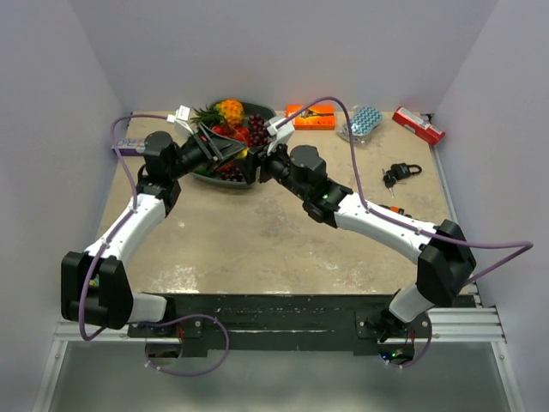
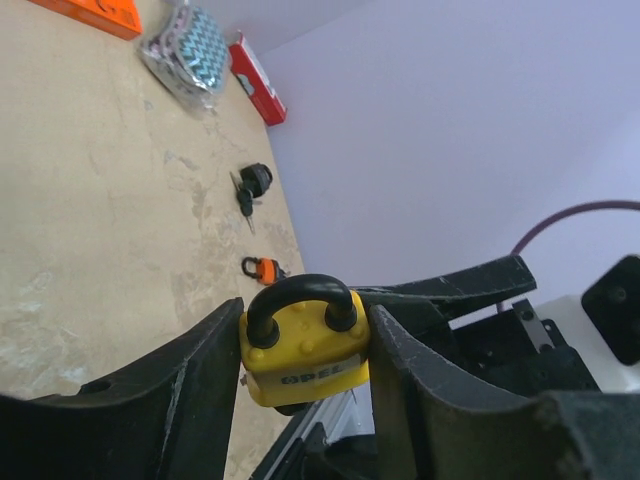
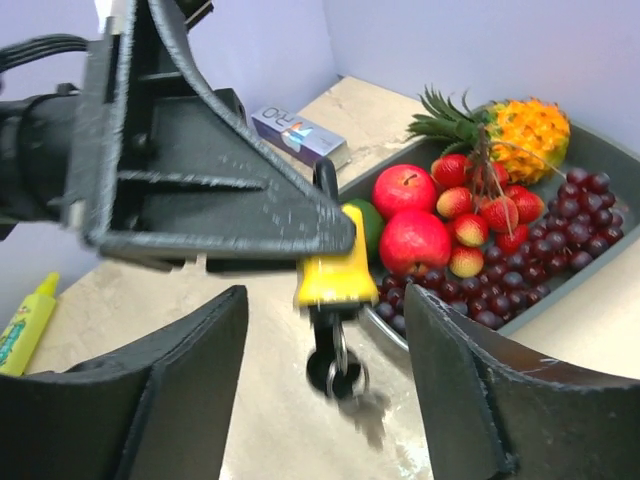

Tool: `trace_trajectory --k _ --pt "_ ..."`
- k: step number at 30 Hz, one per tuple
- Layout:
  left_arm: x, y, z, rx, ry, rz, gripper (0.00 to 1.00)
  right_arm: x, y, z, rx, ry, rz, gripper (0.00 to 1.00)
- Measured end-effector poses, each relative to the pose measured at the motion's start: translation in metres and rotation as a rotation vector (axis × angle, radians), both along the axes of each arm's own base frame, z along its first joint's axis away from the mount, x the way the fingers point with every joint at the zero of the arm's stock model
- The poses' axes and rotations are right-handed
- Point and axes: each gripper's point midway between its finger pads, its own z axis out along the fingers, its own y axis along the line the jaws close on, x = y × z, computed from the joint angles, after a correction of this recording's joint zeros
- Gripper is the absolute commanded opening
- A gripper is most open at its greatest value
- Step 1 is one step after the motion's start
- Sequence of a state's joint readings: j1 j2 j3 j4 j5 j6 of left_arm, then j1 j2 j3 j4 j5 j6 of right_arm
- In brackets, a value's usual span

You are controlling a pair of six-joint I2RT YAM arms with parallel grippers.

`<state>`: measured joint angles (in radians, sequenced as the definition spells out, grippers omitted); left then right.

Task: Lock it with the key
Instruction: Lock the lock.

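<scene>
Beige table lies below; the left gripper clamps the padlock. Its key hangs underneath (ring dangling), inside the open right gripper. Closing off-centre could knock the key out or twist the padlock loose.

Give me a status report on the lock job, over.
Left claw shut on yellow padlock. Right claw open, facing it. Key hanging from padlock's underside, not gripped. Fruit bowl close behind.

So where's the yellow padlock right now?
In the right wrist view the yellow padlock sits centre, clamped in the left gripper, in the air beside the fruit bowl, keys dangling underneath.
</scene>
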<state>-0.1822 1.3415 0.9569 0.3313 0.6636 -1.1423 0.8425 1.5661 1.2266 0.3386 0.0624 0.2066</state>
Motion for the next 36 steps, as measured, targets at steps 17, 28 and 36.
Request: trace_trajectory --k 17,28,36 --pt "0.002 0.038 -0.007 0.066 0.014 0.051 0.00 -0.016 0.012 0.010 -0.101 -0.024 0.175 0.41" --pt "-0.008 0.037 0.007 0.060 -0.025 0.041 0.00 -0.013 0.020 -0.017 -0.163 0.033 0.207 0.41" --pt "-0.009 0.038 0.006 0.060 -0.024 0.040 0.00 -0.017 0.021 -0.014 -0.160 0.025 0.225 0.34"
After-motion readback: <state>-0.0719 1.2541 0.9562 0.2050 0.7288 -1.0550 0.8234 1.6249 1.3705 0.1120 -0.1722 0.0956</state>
